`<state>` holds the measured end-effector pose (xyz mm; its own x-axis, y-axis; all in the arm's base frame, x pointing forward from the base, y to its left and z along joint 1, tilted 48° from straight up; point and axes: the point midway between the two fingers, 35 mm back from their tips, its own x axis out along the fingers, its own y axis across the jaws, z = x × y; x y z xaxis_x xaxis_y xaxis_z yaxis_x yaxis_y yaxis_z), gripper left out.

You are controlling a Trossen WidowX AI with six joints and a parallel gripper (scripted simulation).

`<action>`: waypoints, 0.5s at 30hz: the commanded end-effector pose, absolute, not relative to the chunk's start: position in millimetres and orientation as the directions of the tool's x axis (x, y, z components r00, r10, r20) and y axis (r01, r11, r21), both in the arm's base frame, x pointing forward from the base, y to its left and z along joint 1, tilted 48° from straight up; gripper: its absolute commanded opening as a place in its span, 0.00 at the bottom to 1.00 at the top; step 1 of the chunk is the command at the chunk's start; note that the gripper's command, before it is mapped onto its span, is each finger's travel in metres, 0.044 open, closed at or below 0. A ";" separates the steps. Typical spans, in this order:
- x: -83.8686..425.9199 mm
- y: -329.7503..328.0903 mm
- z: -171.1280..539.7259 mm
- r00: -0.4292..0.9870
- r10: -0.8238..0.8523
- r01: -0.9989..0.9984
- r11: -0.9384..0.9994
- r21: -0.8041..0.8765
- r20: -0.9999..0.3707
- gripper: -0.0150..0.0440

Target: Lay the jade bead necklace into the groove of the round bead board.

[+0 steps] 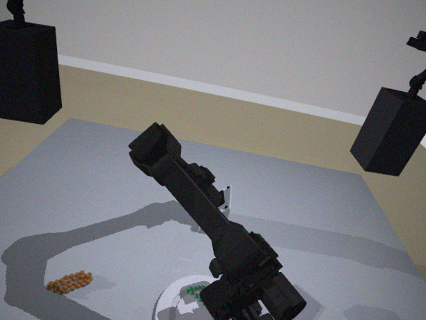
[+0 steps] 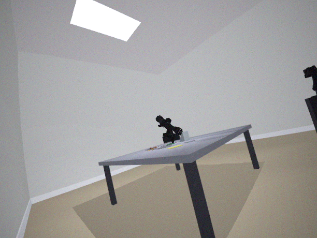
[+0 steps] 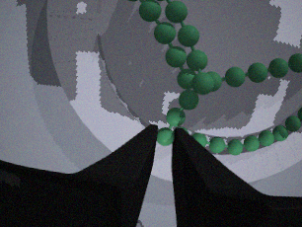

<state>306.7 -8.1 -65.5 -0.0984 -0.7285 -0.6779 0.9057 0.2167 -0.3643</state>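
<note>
The jade bead necklace [image 1: 195, 289] [image 2: 169, 144] [image 3: 235, 77] is a string of round green beads on the round bead board [image 1: 168, 291] [image 3: 89, 94], a pale disc with a circular groove. In the wrist view my gripper [image 3: 164, 133] is shut on the necklace, with a bead between its fingertips near the groove's edge. To the right of the fingers, beads follow the curve of the groove. Two strands lie side by side over the inner disc and meet above the fingertips, and another strand runs off right. In the top view my arm hides the fingertips and much of the board.
An orange bead string [image 1: 69, 282] [image 2: 152, 148] lies left of the board in the top view. A pale upright panel [image 1: 227, 200] [image 2: 185, 136] stands behind my arm. A yellow flat piece [image 2: 175, 147] lies near the board. A pale flat square [image 1: 308, 299] lies right of my gripper.
</note>
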 end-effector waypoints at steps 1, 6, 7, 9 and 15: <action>306.0 -11.0 -68.8 -0.100 -0.728 0.904 0.218 -0.367 -0.678 0.25; 306.9 -8.8 -66.3 -0.099 -0.728 0.907 0.216 -0.363 -0.679 0.48; 306.9 -8.8 -66.3 -0.099 -0.728 0.907 0.216 -0.363 -0.679 0.52; 306.9 -8.8 -66.3 -0.099 -0.728 0.907 0.216 -0.363 -0.679 0.61; 306.8 -7.3 -65.1 -0.099 -0.728 0.905 0.217 -0.365 -0.678 0.88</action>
<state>306.6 -9.0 -66.5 -0.0999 -0.7278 -0.6785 0.9056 0.2160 -0.3650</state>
